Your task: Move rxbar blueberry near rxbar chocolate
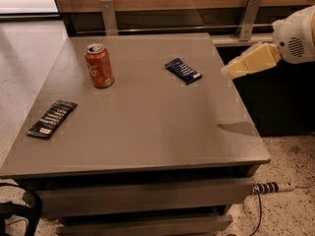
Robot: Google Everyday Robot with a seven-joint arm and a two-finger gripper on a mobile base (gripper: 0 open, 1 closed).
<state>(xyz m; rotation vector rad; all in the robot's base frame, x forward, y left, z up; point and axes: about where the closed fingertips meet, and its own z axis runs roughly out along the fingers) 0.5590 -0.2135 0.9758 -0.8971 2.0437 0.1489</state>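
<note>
Dark blue flat-wrapped rxbar blueberry (183, 71) lay far right on the grey counter (147, 132), well apart from the black-wrapped rxbar chocolate (52, 118) at the left edge. Red soda can (99, 65) stood upright near the back left. Pale yellow tool (234, 71) hung just beyond the counter's right edge, near the blue bar; spread or pressed together, could not tell.

Gray table (147, 132) bearing 3 items: rxbar chocolate (52, 118) near left, upright orange can (99, 66) far left, rxbar blueberry (183, 71) far right. Gripper (226, 73) hangs beside the table's far right edge.

Tool (235, 70) at R; arm (297, 35) cropped by edge.
</note>
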